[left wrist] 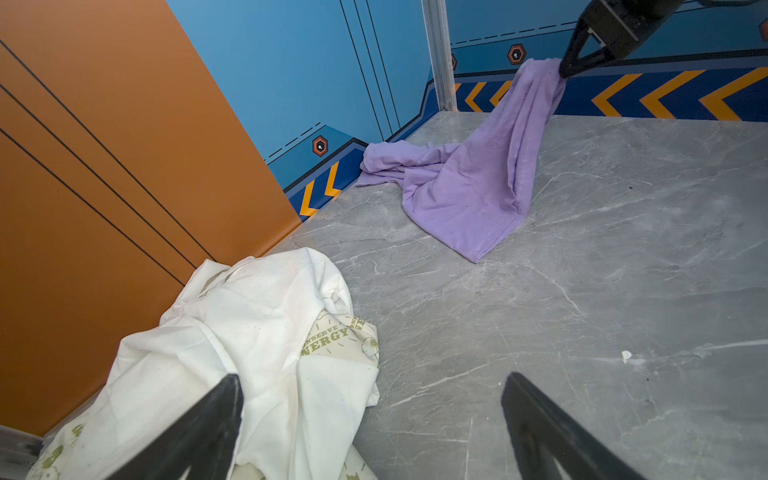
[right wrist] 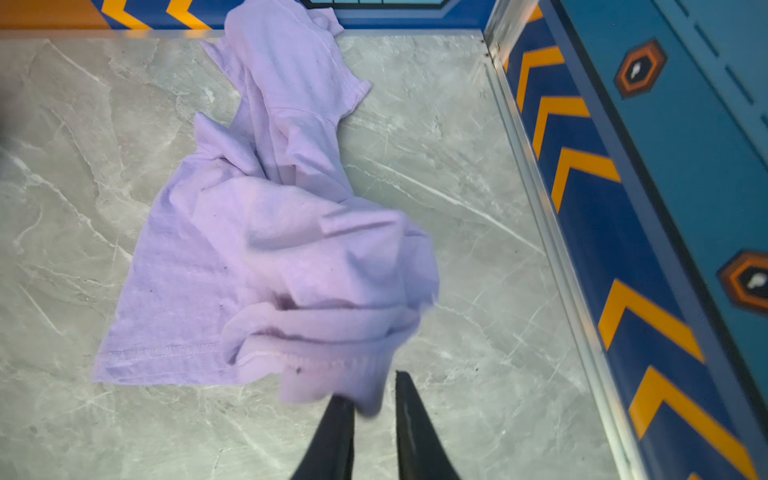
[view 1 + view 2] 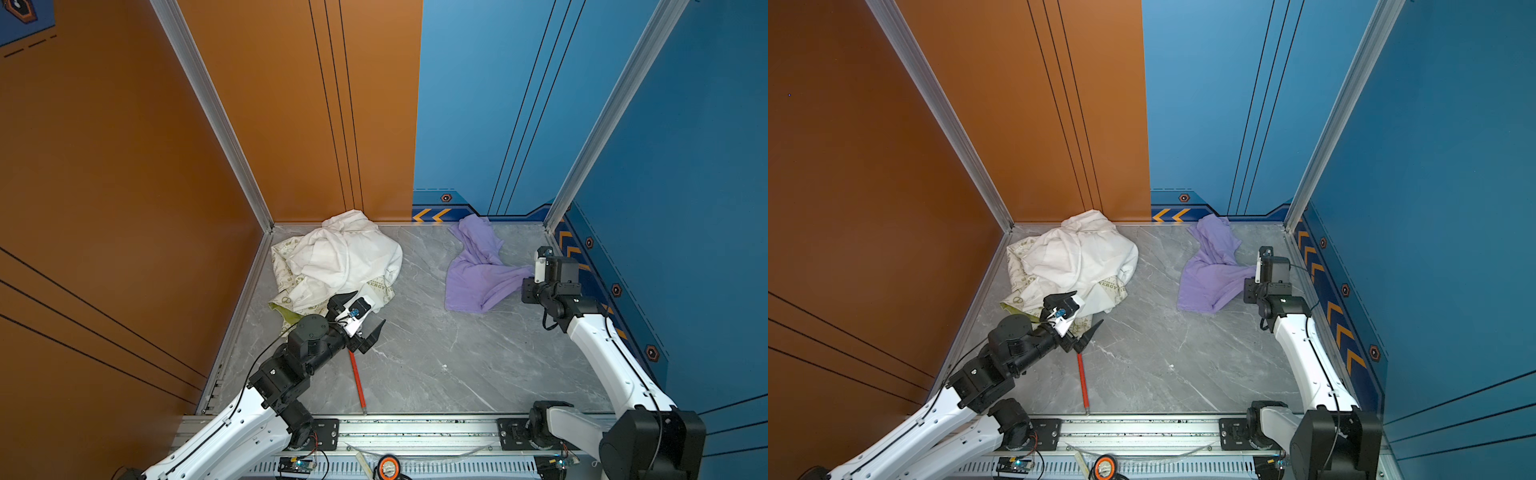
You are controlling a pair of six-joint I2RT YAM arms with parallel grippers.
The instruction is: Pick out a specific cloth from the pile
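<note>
Two grippers. Left gripper point(image 1: 372, 378): spread wide at the edge of the pile point(image 3: 336, 257). Right gripper point(image 2: 372, 388): narrowly parted, cloth point(image 2: 270, 232) draped on one finger, the rest on the table point(image 3: 436, 353).

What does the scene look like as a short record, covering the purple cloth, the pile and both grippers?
cloth: lilac, on the right of the grey table, apart from the pile, one end raised to the right gripper
pile: white and cream cloth with olive print, far left corner
left gripper: open, empty, over the pile's near edge
right gripper: jaws slightly apart, cloth's edge at its tips
other: red stick on the table near the left gripper
</note>
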